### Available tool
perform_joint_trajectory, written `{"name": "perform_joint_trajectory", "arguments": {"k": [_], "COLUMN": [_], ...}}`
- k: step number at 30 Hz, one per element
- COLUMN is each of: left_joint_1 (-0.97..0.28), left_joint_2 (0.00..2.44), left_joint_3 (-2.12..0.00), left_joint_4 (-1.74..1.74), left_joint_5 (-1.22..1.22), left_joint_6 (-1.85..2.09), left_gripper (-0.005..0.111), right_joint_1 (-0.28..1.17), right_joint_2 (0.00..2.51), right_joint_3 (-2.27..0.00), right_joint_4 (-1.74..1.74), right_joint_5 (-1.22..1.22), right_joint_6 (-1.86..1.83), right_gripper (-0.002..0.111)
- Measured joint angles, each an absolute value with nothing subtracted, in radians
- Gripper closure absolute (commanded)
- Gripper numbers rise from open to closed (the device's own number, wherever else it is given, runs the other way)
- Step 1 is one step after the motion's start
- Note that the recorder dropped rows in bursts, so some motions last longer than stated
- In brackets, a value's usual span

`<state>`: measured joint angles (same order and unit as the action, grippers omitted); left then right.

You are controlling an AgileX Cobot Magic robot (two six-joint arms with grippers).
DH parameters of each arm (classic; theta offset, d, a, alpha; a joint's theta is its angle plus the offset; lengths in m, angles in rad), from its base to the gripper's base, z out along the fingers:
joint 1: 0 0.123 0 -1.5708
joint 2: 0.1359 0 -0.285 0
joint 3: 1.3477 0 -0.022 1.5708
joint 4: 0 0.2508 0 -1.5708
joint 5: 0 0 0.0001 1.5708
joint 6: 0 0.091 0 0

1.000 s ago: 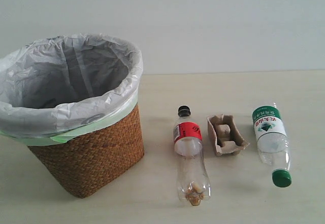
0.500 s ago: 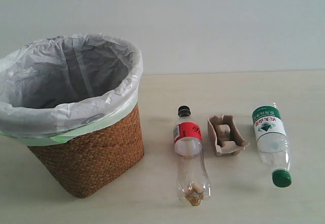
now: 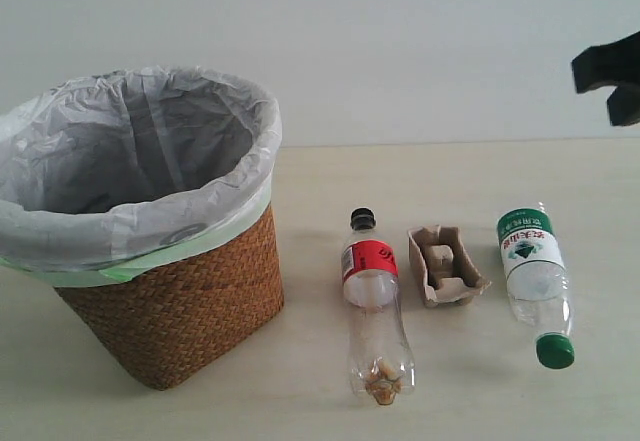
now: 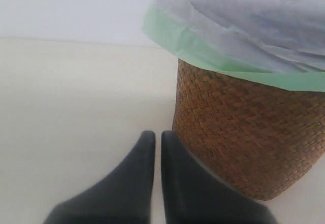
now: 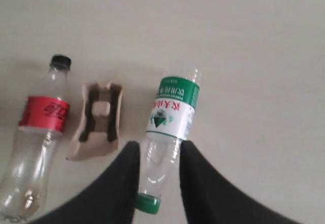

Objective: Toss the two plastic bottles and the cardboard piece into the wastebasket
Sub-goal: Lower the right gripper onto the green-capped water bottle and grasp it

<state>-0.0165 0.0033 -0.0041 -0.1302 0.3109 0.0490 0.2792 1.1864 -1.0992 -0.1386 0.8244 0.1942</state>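
Note:
The wastebasket, brown wicker with a white bag liner, stands at the left. To its right, three things lie on the table: the black-capped, red-label bottle, the tan cardboard piece and the green-capped bottle. My right gripper hangs open, high at the right edge, well above the green bottle. In the right wrist view its fingers frame the green bottle from above, beside the cardboard piece and the red-label bottle. My left gripper is shut and empty, low beside the wastebasket.
The pale wooden table runs back to a plain white wall. The bag's pale green band overhangs the wicker side close to my left gripper. Bare table lies on the far side of that gripper from the basket.
My right gripper has come into the exterior view at the upper right edge. The bottles, cardboard piece and wastebasket have not moved.

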Motion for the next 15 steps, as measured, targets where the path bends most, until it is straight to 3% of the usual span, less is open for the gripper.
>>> {"name": "perform_joint_trajectory", "arguments": {"k": [3,15], "left_joint_1": [-0.016,-0.016], "left_joint_2": [0.003,0.003], "left_joint_3": [-0.004,-0.004], "left_joint_4": [-0.13,-0.13], "left_joint_5": [0.311,0.311], "left_joint_6": [0.049,0.049], "left_gripper": [0.103,0.103], "right_joint_1": [0.279,0.279], "right_joint_2": [1.323,1.655], "right_joint_3": [-1.17,-1.253], "right_joint_4": [-0.139,-0.172], "right_joint_5": [0.908,0.901], "right_joint_6": [0.176,0.25], "right_gripper": [0.046,0.046]}}
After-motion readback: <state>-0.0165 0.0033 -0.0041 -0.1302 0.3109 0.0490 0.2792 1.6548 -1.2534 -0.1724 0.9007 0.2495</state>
